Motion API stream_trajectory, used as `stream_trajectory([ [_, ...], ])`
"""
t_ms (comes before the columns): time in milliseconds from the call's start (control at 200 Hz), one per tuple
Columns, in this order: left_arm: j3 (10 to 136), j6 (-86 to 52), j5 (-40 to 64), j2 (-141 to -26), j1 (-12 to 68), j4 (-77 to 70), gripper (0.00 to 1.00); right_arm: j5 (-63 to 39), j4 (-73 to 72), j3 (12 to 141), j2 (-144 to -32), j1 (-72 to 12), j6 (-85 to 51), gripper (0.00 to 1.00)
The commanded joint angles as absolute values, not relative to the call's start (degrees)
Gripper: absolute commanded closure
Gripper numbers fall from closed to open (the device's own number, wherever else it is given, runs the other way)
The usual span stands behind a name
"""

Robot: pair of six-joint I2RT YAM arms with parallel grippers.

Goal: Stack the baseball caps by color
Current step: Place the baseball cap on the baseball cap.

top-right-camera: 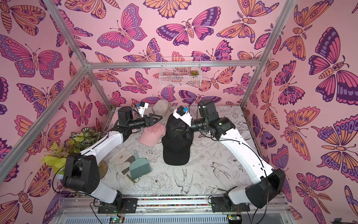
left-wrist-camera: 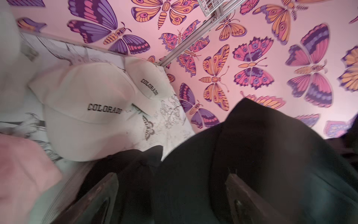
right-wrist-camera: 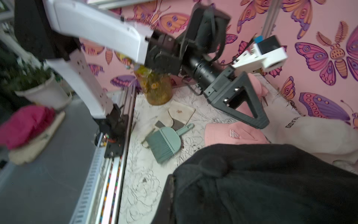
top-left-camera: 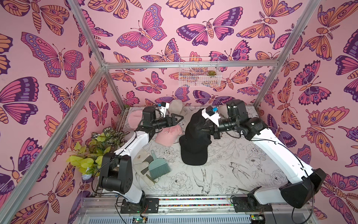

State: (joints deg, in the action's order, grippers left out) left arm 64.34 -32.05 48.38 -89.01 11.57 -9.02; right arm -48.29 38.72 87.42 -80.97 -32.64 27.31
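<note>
Mid-table, right gripper clamps black cap, left gripper apart; wrist shows cream caps.

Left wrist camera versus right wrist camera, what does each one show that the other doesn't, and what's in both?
Only the left wrist view: a second cream COLORADO cap beside the first, and a corner of the wire basket.
Only the right wrist view: the teal hand brush, a white plant pot, and the white monogram on the pink cap.
Both: the black cap filling the foreground, the pink cap, and one cream cap.
</note>
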Motion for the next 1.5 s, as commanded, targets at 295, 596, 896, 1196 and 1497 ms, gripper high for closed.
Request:
stream_trajectory([
  [295,59.9,-1.6,48.6,-71.8,11.2,1.7,0.0,-20.8,67.1,84.7,-78.8,-46.3,56.0,1.0],
  [596,55.9,17.1,61.5,-63.9,15.5,21.1,0.0,-14.8,65.2,79.6,-74.7,-47.0,57.4,1.0],
  [896,53.0,22.1,52.1,-65.2,25.0,23.7,0.0,-16.9,68.0,80.9,-76.7,-46.9,58.1,1.0],
  [1196,57.8,27.3,45.2,-71.7,31.2,29.5,0.03,-19.6,67.3,81.5,-77.7,-46.8,58.3,1.0],
  [1497,61.1,30.6,50.6,-78.6,31.8,31.4,0.08,-21.9,66.9,81.7,-79.0,-45.5,58.8,1.0],
])
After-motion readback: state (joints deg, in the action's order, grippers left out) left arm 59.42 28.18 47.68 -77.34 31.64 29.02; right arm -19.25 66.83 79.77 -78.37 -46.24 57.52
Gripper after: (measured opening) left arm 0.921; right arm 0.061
